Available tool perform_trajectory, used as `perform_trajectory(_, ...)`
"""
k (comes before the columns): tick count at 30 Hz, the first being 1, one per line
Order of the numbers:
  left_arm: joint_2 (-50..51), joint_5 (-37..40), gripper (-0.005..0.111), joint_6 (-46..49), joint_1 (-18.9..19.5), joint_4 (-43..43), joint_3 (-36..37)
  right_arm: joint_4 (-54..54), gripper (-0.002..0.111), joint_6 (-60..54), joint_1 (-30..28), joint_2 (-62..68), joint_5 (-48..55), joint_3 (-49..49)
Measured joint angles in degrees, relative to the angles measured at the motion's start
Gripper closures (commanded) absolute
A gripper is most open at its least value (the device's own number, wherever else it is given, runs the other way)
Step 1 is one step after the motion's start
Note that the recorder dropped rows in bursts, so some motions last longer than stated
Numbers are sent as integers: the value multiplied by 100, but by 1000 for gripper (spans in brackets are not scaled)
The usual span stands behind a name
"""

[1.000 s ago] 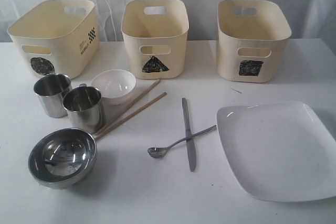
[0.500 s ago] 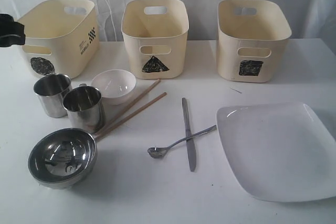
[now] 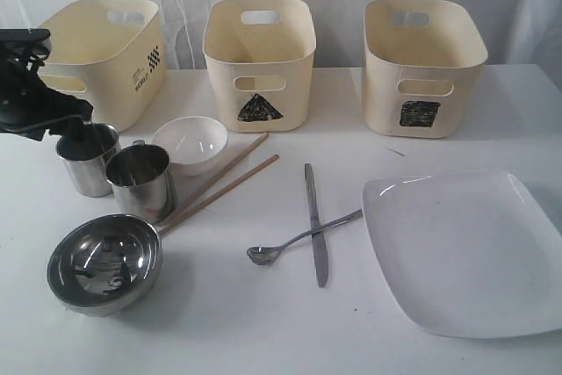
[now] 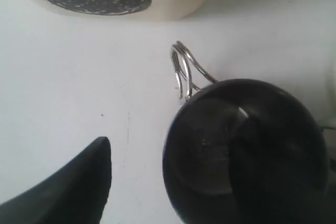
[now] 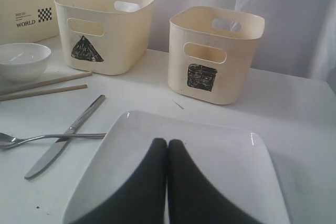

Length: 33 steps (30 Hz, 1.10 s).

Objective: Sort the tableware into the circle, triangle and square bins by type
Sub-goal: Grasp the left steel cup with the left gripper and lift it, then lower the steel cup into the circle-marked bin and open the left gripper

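The left end effector (image 3: 77, 126) hung just above the far steel cup (image 3: 88, 164), left of and in front of the triangle bin (image 3: 260, 63). Its jaws stood apart. In the left wrist view one dark finger (image 4: 79, 182) sat well off to the side of the cup's mouth, and nothing was clamped. Whether it touched the cup could not be told.

The near steel cup (image 3: 140, 183) stood just beside the far one, farther forward from the triangle bin. The circle bin (image 3: 114, 50) stood left of the triangle bin and the square bin (image 3: 424, 68) right of it.

The small white bowl (image 3: 190, 142) sat just in front-left of the triangle bin, with the two chopsticks (image 3: 224, 180) slanting away beside it. The steel bowl (image 3: 104, 263) lay far forward and left.

In front of the triangle bin and slightly right, the knife (image 3: 314, 226) and spoon (image 3: 299, 241) lay crossed on the desk (image 3: 263, 331).

The white square plate (image 3: 465, 248) rested forward and right of the triangle bin. The right end effector (image 5: 168, 182) was held back in front of it with its fingers pressed together, holding nothing.
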Motion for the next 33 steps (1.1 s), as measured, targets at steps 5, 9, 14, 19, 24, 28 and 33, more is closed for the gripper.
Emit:
perform_trajectory(5, 242, -136, 40, 0, 0, -14, 0, 0, 108, 0, 0, 0, 0, 0)
perform_trajectory(9, 468, -246, 53, 0, 0, -14, 0, 0, 108, 0, 0, 0, 0, 0)
perform_trajectory(14, 600, -286, 106, 0, 0, -36, 0, 0, 108, 0, 0, 0, 0, 0)
perform_trajectory(19, 268, -145, 106, 113, 0, 201, 0, 0, 108, 0, 0, 0, 0, 0)
perform_trajectory(24, -556, -28, 106, 148, 0, 622, -58, 0, 108, 0, 0, 0, 0, 0)
perform_trajectory(28, -1140, -77, 106, 170, 0, 890, -523, 0, 108, 0, 0, 0, 0, 0)
perform_trajectory(33, -1031, -407, 106, 170, 0, 962, -1566, 0, 108, 0, 0, 0, 0, 0)
